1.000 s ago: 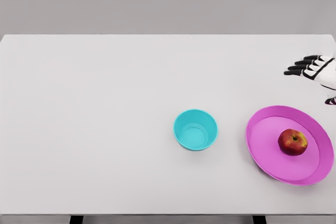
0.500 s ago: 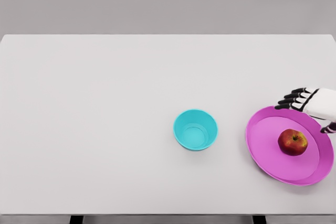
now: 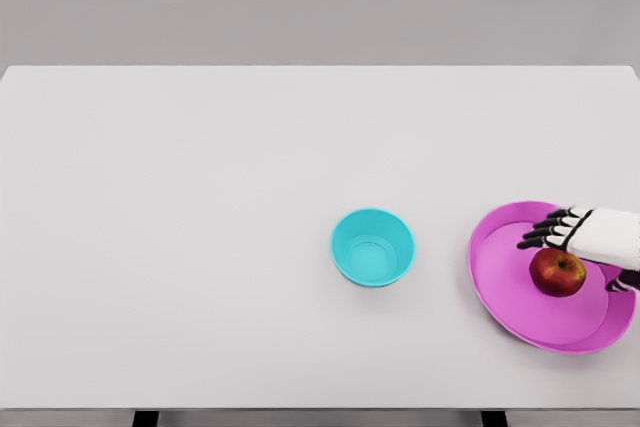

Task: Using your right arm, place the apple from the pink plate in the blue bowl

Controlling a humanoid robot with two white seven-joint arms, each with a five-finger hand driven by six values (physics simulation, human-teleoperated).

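Apple (image 3: 556, 274): red, lies on the pink plate (image 3: 510, 287), toward the plate's right half. Right hand (image 3: 585, 237): white with black fingertips, comes in from the right edge, sits over the apple's upper side; fingers spread and pointing left, not closed round the fruit; whether it touches the apple cannot be told. Blue bowl (image 3: 372, 247): stands upright to the left of the plate, apart from it. Table (image 3: 200, 247): white, carries all items.

Right hand (image 3: 590, 237), fingers spread, over apple (image 3: 556, 275) on pink plate (image 3: 500, 282); blue bowl (image 3: 372, 247) nearby.
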